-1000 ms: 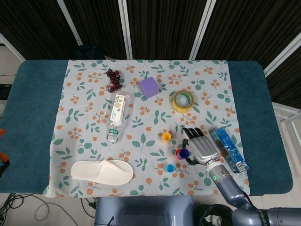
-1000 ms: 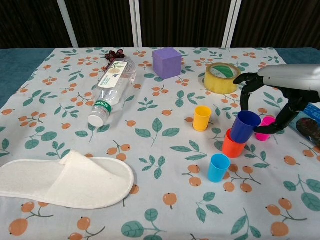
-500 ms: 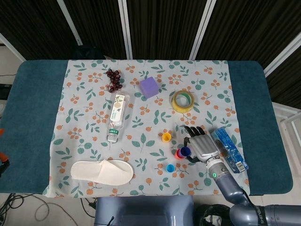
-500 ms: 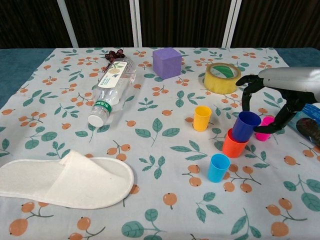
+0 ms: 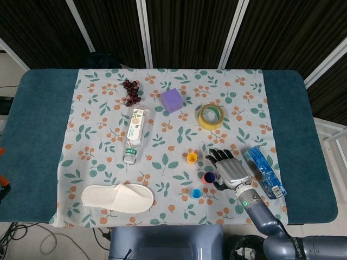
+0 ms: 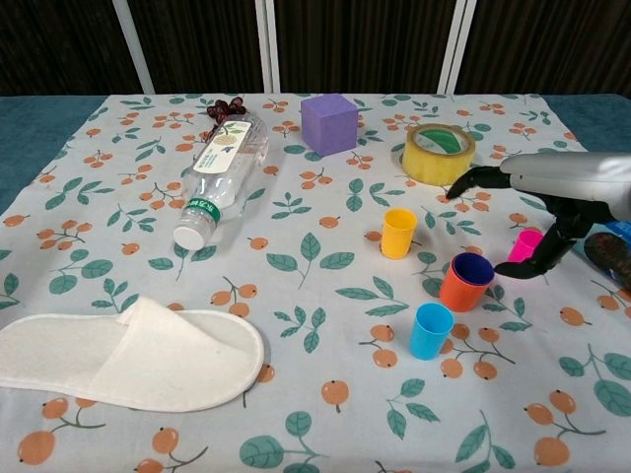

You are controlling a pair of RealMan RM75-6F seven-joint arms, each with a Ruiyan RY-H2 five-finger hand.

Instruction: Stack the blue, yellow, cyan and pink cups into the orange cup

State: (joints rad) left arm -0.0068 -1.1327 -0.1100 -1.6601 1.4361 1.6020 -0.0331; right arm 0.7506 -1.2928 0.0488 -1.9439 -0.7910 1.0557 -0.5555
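Right hand [image 6: 552, 192] — mine, lower right of the head view, fingers spread, holding nothing, hovering just above the cups. Blue cup [image 6: 472, 269] — now seated deep inside the orange cup [image 6: 459, 293]; a second ago it stood tall and tilted in my grip. Pink cup [image 6: 525, 243] just beside my fingers; yellow cup [image 6: 399, 233] and cyan cup [image 6: 431, 330] near, unstacked. Risk: a careless sweep toward pink could knock the stack over.

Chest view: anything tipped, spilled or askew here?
The bottle lies on its side, capped, nothing spilled. The blue cup sits nested in the orange cup; the other cups stand upright.
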